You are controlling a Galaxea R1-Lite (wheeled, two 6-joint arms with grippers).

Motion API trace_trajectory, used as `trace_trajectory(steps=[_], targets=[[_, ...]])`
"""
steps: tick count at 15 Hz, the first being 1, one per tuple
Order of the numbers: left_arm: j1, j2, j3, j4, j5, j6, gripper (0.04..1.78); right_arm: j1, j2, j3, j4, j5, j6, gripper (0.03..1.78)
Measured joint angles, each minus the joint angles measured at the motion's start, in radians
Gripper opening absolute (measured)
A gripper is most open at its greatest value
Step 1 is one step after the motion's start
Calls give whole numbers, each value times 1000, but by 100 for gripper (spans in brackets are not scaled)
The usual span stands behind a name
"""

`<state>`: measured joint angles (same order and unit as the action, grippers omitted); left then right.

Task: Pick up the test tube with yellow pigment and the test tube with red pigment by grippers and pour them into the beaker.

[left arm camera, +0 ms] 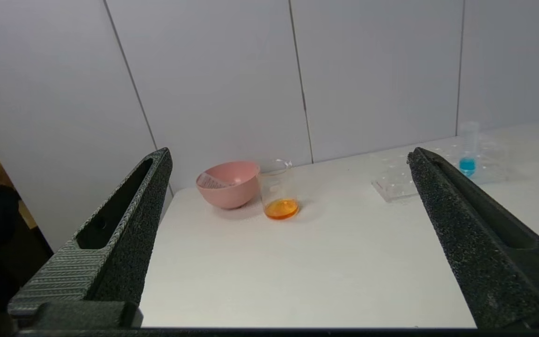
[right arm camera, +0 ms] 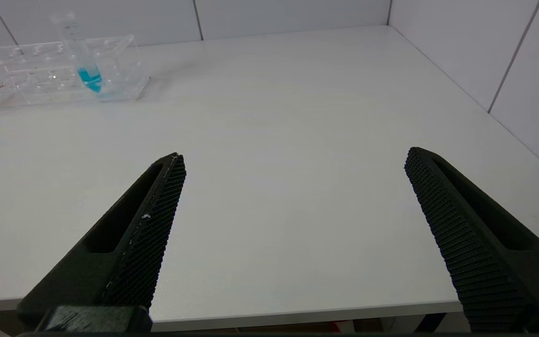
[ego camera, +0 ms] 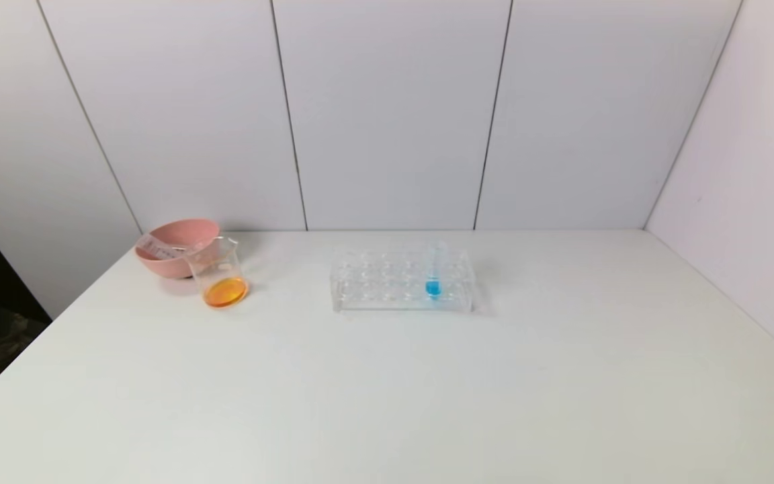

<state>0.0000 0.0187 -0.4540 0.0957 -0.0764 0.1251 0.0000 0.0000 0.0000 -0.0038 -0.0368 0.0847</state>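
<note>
The beaker (ego camera: 219, 272) stands at the table's back left, touching the pink bowl, with a shallow layer of orange liquid (ego camera: 225, 292) at its bottom. It also shows in the left wrist view (left arm camera: 276, 192). No tube with yellow or red liquid is in view. My left gripper (left arm camera: 289, 152) is open and empty, held back near the table's front edge, facing the beaker. My right gripper (right arm camera: 294, 154) is open and empty over the front right of the table. Neither gripper shows in the head view.
A pink bowl (ego camera: 175, 252) behind the beaker holds a clear item with markings. A clear tube rack (ego camera: 400, 282) stands mid-table at the back, holding one tube with blue liquid (ego camera: 433, 272). Walls close the back and the right side.
</note>
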Motion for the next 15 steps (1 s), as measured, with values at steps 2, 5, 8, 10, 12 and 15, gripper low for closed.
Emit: trace_trajectory(steps=[2,5,8,10,12,15], targets=[[-1,-13,182,-100,68,-9,176,0,0,0,0,0,0,171],[-2,-19,405,-182,119,-48,176,0,0,0,0,0,0,171],[-2,-20,431,-50,70,-134,176,0,0,0,0,0,0,171],[-3,-20,436,-67,67,-159,176,0,0,0,0,0,0,171],[-3,-20,439,-70,73,-169,176,0,0,0,0,0,0,171],[-2,-20,444,-85,76,-171,176,0,0,0,0,0,1,171]])
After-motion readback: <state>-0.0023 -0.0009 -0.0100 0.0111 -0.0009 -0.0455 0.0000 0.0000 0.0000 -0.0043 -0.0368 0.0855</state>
